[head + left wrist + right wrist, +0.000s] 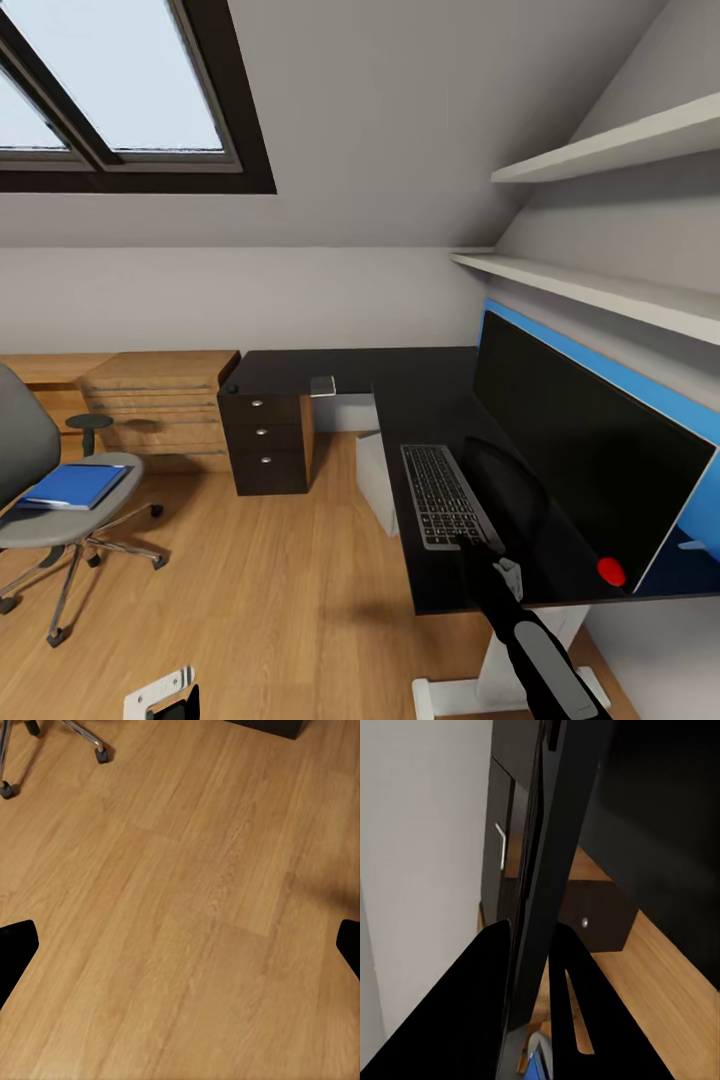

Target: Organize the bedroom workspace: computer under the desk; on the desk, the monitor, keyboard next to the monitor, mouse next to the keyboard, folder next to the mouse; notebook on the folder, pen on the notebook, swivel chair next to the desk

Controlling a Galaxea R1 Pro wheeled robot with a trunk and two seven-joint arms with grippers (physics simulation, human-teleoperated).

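Right gripper point(534, 967) is at the keyboard's near end. The screen stands on the desk point(420, 385), long axis parallel to the keyboard point(442, 495) just beside it — left gripper point(180, 945) spread wide over floor point(187, 907).

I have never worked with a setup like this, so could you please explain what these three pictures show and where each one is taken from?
These are simulator renders from a wheeled robot with two arms. The large picture comes from its head camera: a black desk carries a keyboard and a big monitor, and a swivel chair nearby has a blue folder on its seat. The right arm reaches over the desk. The other two pictures come from cameras near each gripper. The left gripper is open over bare wooden floor, holding nothing. The right gripper has its fingers at the keyboard's near end; whether they grip it, I cannot tell.
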